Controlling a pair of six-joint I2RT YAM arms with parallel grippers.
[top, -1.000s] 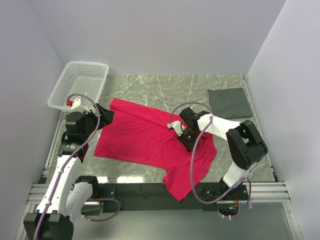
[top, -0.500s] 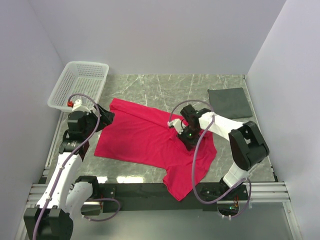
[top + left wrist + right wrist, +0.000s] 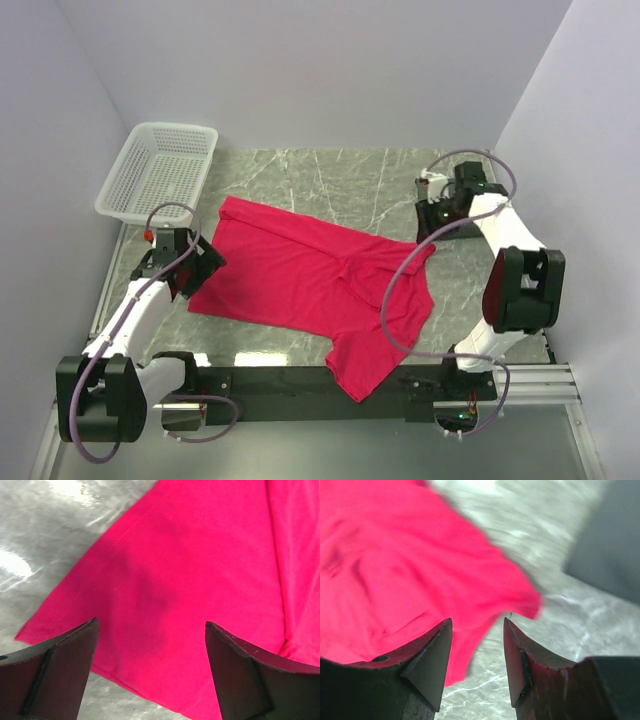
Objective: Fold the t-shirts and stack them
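- Your left gripper (image 3: 150, 625) stands with its fingers spread wide, holding nothing. The crimson t-shirt (image 3: 300, 280) lies flat directly below the gap, with a hemmed corner just outside the left finger and bare marble table (image 3: 300, 180) beyond it.
- Your right gripper (image 3: 476, 625) is partly spread and also holds nothing. The shirt's edge sits under and beyond its left finger, stone shows below the gap, and a dark grey folded cloth (image 3: 458, 205) lies past its right finger.
- The shirt is spread across the table with a few wrinkles near its middle. A fold shows in it, so I judge the folding as begun but not yet done.
- What is left is the rest of the folding, then the stacking. The grey cloth may be the pile to build on, but you cannot tell whether it is a shirt.
- The white mesh basket (image 3: 175, 127) sits well beyond your left fingers, and no garment shows in it.
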